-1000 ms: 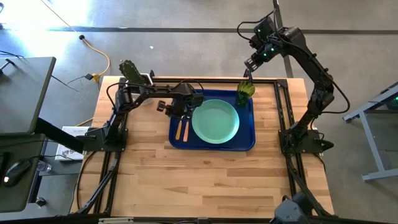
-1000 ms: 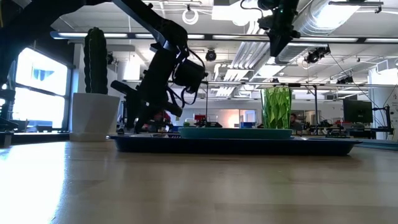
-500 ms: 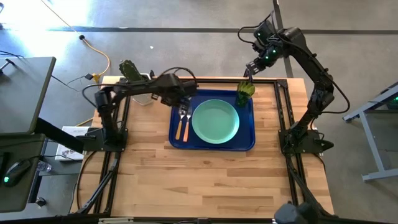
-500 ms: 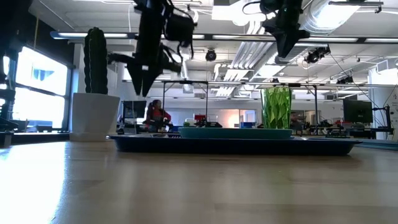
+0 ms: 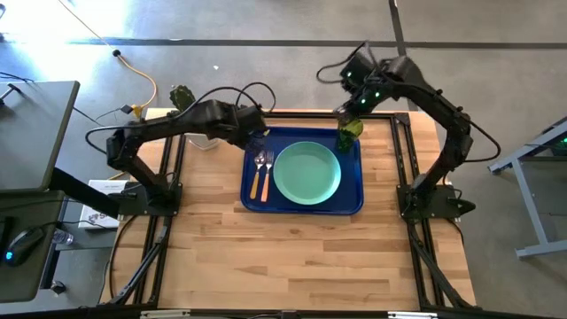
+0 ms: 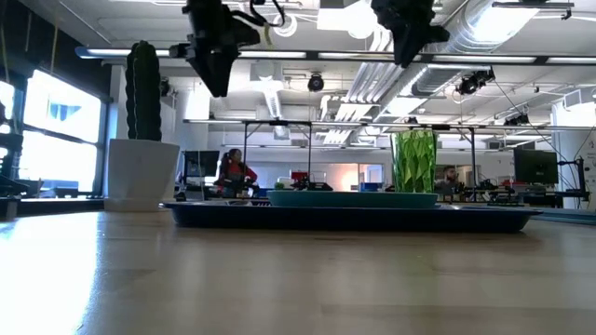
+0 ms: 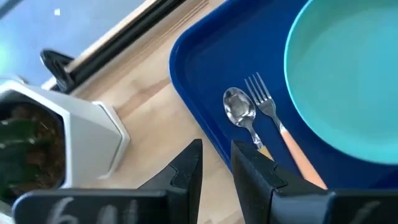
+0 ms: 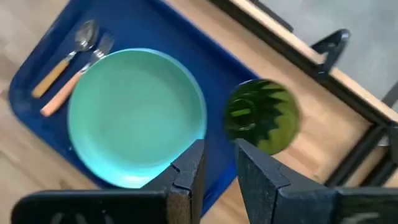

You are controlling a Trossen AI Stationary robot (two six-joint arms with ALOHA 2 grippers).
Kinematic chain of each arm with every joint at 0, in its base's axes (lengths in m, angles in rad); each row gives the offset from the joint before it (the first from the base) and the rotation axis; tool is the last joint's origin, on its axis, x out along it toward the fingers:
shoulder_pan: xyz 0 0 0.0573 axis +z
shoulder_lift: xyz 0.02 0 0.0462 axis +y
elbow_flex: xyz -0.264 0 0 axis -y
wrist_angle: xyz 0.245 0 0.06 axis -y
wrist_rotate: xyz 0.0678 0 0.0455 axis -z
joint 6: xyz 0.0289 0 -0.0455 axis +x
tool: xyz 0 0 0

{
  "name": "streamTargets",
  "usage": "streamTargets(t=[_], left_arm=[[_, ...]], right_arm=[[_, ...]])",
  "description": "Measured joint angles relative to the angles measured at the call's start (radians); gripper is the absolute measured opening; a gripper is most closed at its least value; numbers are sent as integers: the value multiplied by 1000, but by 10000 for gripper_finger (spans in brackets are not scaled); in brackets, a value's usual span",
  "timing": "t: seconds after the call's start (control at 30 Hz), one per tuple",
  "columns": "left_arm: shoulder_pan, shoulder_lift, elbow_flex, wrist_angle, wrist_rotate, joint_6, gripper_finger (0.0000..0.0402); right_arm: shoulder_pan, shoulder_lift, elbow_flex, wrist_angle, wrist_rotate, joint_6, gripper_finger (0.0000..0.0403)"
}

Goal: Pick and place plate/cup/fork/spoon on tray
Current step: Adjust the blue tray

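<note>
The dark-blue tray (image 5: 301, 206) lies on the table's far middle. On it, the mint-green plate (image 5: 306, 173) lies flat. The spoon (image 5: 255, 177) and the fork (image 5: 265, 175) lie side by side on the tray's left part, the fork nearer the plate. The dark-green cup (image 5: 348, 131) stands upright in the tray's far right corner. My left gripper (image 5: 254, 139) is shut and empty, high above the tray's far left corner (image 7: 216, 158). My right gripper (image 5: 347, 108) is slightly open and empty, high above the cup (image 8: 219, 162).
A cactus (image 5: 182, 96) in a white hexagonal pot (image 7: 68, 137) stands at the table's far left, close under my left arm. A black frame rail (image 5: 390, 115) runs along the far edge. The near half of the wooden table (image 5: 301, 257) is bare.
My left gripper has risen from low over the tray's left part, by the fork and spoon, to high above the tray's far left corner. My right gripper has stayed high and come toward the table's near side, above the cup. Nothing on the tray has moved.
</note>
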Motion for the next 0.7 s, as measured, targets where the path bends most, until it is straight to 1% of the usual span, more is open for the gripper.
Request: streamTargets(t=[0.23,0.4,0.6,0.7], left_arm=[[-12,-25,0,-2,-7,119,74],[-11,-28,0,-4,-7,187,74],[-11,-55,0,-3,-7,246,74],[-11,-84,0,-4,-7,256,74]], right_arm=[[229,0,0,0,42,145,80],[388,0,0,0,143,294,80],[561,0,-4,2,239,470,80],[640,-1,-64,1,272,553,80]])
